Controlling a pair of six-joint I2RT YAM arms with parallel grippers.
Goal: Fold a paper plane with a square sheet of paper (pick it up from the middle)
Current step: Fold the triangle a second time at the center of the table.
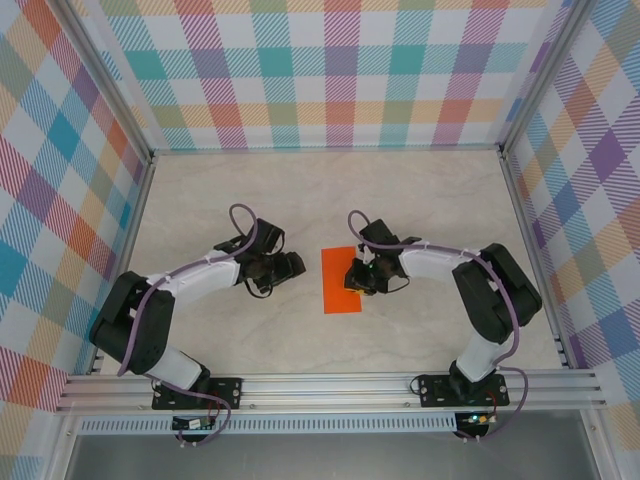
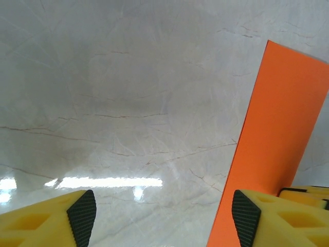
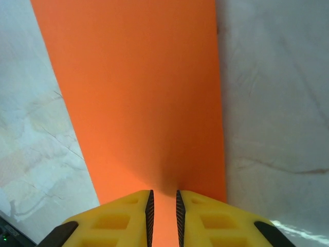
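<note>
Because the right gripper (image 3: 163, 211) bears on the orange sheet (image 1: 335, 285) with its jaws drawn to a slim slit, I think any sideways drag could skew the paper on the table (image 1: 300, 200) or smear its crease. Whether it actually pinches paper, I cannot tell. The sheet lies flat under that gripper and just to its left, as a narrow rectangle. Its long axis runs straight away from the robot's side. It has no nose yet, so it points neither way. Beyond the sheet from the right gripper, the left gripper (image 2: 164, 221) stands wide and empty. One finger (image 2: 245, 216) sits just beside the paper's edge and could snag it.
</note>
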